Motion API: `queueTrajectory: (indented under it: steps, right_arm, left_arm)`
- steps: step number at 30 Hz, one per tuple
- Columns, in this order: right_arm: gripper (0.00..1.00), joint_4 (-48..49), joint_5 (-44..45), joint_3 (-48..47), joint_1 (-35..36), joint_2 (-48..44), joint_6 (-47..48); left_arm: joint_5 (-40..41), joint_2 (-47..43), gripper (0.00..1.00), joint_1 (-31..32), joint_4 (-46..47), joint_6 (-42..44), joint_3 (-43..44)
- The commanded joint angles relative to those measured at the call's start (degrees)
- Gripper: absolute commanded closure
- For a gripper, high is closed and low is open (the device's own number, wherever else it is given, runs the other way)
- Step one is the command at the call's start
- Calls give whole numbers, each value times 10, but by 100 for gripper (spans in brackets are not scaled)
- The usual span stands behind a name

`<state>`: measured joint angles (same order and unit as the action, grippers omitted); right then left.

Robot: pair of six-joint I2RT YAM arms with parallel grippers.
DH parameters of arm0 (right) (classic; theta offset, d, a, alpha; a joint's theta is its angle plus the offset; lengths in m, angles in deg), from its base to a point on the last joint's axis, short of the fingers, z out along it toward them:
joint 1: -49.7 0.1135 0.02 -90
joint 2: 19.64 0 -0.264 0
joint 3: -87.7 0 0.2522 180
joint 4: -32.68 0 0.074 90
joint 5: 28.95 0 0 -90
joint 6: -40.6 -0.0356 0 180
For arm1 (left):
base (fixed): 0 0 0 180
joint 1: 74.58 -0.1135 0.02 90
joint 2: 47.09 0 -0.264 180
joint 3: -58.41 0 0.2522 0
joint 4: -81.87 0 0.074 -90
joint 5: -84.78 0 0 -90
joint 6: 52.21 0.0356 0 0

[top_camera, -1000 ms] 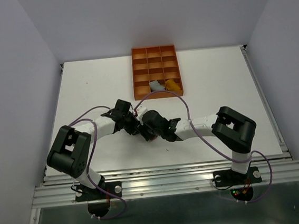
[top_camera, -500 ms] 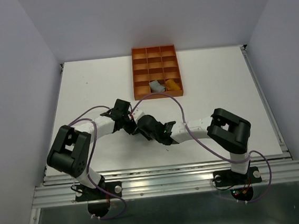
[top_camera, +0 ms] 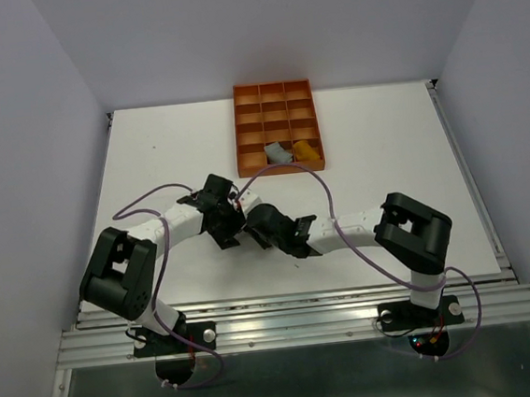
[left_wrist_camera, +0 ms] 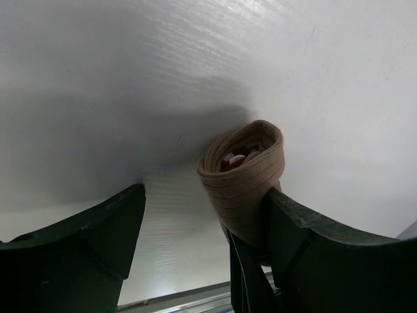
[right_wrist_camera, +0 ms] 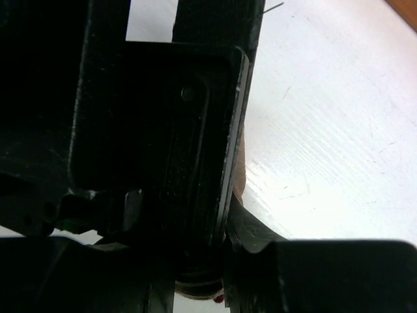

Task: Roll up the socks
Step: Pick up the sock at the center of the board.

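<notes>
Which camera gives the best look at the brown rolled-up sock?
The left wrist camera: the brown sock sits mid-frame, clearly rolled into a bundle with its open end facing the lens. In the top camera the arms hide it. The right wrist camera, mostly blocked, catches only a thin tan sliver.

I count three socks: one grey sock [top_camera: 277,151] and one mustard-yellow sock [top_camera: 307,150], each in its own compartment of the tray's near row, and one taupe-brown sock [left_wrist_camera: 244,179], rolled, over the table's near half. There is one orange tray [top_camera: 271,87] at the far edge of the one white table [top_camera: 148,153]; it is three compartments across, but I can't count its rows for certain. I'm running two arms, each with one gripper: the left gripper [left_wrist_camera: 203,195] and the right gripper [top_camera: 254,230].
</notes>
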<state>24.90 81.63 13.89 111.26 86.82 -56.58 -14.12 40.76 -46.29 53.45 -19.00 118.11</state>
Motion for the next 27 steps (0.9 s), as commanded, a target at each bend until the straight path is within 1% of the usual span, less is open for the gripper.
queueTrajectory:
  steps: [1,6,10,15,17,18,21,24,25,27]
  right_arm:
    - [99,-82,-32,37,-8,3,-34]
    - [99,-71,-55,57,-25,-34,-42]
    - [99,-67,-62,77,-30,-74,-40]
    - [99,-66,-63,97,-30,-125,-37]
    - [99,-67,-55,101,-30,-144,-39]
    - [99,-66,-44,103,-36,-164,-40]
    - [99,-69,-48,100,-63,-198,-42]
    - [99,-71,-62,90,-90,-217,-43]
    - [99,-70,-73,86,-111,-229,-43]
    - [99,-70,-78,70,-130,-236,-37]
  left_arm:
    - [22,-22,18,-3,-43,29,21]
    - [26,-44,18,-29,-31,47,56]
    - [51,-63,17,-56,-38,65,81]
    - [63,-53,18,-92,-37,79,96]
    - [69,-47,18,-95,-32,85,108]
    - [70,-38,18,-97,-28,92,122]
    - [71,-5,17,-102,-13,126,163]
    - [37,39,18,-108,15,178,215]
    - [15,50,18,-109,23,213,227]
    - [6,87,18,-119,35,237,274]
